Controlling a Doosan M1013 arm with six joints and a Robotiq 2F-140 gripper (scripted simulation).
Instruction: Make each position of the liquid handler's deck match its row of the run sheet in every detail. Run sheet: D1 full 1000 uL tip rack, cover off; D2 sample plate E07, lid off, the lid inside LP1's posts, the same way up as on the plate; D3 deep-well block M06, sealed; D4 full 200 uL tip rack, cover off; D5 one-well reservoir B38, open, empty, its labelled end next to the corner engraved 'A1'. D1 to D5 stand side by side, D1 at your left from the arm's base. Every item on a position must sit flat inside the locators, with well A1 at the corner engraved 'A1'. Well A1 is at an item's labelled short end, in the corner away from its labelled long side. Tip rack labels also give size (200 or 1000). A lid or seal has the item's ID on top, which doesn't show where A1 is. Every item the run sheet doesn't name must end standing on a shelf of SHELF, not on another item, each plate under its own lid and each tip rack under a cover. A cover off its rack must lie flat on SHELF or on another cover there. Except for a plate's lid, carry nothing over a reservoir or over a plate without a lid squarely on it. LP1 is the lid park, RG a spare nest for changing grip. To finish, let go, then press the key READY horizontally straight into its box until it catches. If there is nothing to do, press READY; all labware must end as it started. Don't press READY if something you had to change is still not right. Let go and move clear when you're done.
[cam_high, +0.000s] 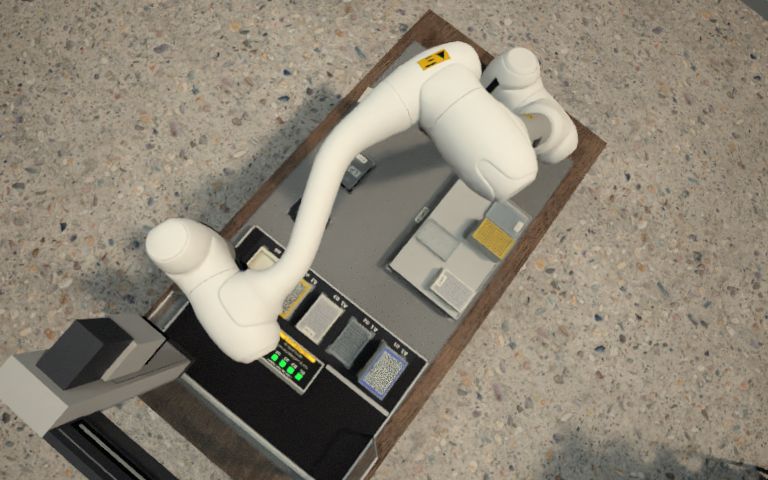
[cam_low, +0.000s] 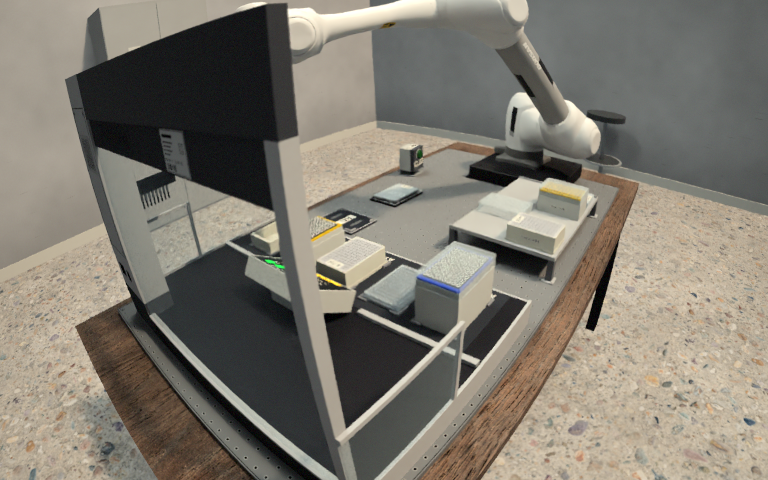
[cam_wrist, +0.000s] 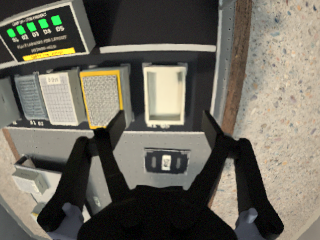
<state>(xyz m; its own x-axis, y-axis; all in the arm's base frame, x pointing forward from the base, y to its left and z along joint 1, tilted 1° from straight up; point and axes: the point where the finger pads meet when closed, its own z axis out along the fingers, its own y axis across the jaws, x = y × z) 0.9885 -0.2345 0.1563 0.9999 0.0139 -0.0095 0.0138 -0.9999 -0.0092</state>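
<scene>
My gripper (cam_wrist: 163, 118) is open and empty. It hangs high above the deck's edge, near the white one-well reservoir (cam_wrist: 164, 94) (cam_high: 261, 258) (cam_low: 263, 237). The arm hides it in the top view and the handler's hood hides it in the exterior view. Beside the reservoir stand a yellow-rimmed tip rack (cam_wrist: 102, 98) (cam_high: 295, 297) (cam_low: 322, 226), a white sealed deep-well block (cam_wrist: 59, 96) (cam_high: 320, 318) (cam_low: 351, 259), a grey sample plate (cam_wrist: 28, 96) (cam_high: 351, 342) (cam_low: 392, 288) and a blue-rimmed tip rack (cam_high: 383, 370) (cam_low: 453, 283). A clear lid (cam_high: 357, 169) (cam_low: 396, 194) lies in the lid park.
The shelf (cam_high: 481, 263) (cam_low: 481, 223) holds a yellow-topped tip rack (cam_high: 493, 237) (cam_low: 561, 198), a flat cover (cam_high: 443, 239) (cam_low: 501, 203) and a white block (cam_high: 451, 289) (cam_low: 535, 232). A black spare nest (cam_wrist: 167, 162) (cam_low: 350, 221) lies below my fingers. The READY box (cam_low: 411, 157) stands behind. The handler's hood (cam_low: 186, 84) overhangs the deck.
</scene>
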